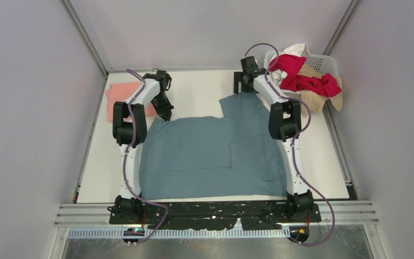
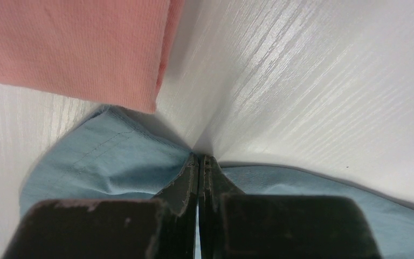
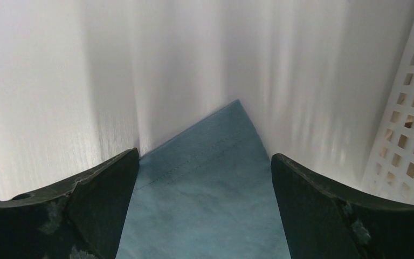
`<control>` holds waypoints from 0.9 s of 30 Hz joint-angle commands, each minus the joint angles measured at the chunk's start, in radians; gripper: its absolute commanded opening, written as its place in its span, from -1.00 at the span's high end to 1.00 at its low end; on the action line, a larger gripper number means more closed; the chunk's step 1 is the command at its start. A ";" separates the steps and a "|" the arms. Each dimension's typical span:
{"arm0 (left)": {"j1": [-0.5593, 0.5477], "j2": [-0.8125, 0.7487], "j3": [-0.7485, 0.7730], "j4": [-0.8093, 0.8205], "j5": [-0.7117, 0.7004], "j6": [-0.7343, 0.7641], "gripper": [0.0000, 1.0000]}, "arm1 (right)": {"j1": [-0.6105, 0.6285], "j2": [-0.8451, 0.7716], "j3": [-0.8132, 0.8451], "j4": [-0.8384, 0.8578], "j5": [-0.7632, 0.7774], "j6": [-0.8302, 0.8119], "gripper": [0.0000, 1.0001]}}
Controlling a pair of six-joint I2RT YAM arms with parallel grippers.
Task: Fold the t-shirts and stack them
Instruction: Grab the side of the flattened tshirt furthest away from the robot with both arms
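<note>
The large blue-grey t-shirt [image 1: 205, 156] lies spread on the white table, its right side folded inward. My left gripper [image 1: 167, 114] is at its far left corner, jaws pressed together on the blue cloth [image 2: 113, 162] in the left wrist view [image 2: 199, 159]. The folded salmon-pink t-shirt [image 1: 121, 97] lies just left of it, and shows in the left wrist view [image 2: 75, 48]. My right gripper [image 1: 243, 86] is open over the shirt's far right corner [image 3: 210, 178], one finger on each side [image 3: 205, 156]. Red [image 1: 302, 75], white [image 1: 299, 51] and tan [image 1: 315, 100] shirts hang from the basket.
The white lattice basket [image 1: 323, 62] stands at the back right corner, close to my right gripper, and its wall shows in the right wrist view [image 3: 409, 140]. Grey walls enclose the table on three sides. Bare white tabletop [image 1: 199, 86] lies between the two grippers.
</note>
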 commanded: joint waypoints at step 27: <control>-0.004 -0.148 -0.020 0.092 -0.055 0.019 1.00 | 0.018 -0.302 -0.283 0.208 0.038 -0.055 0.89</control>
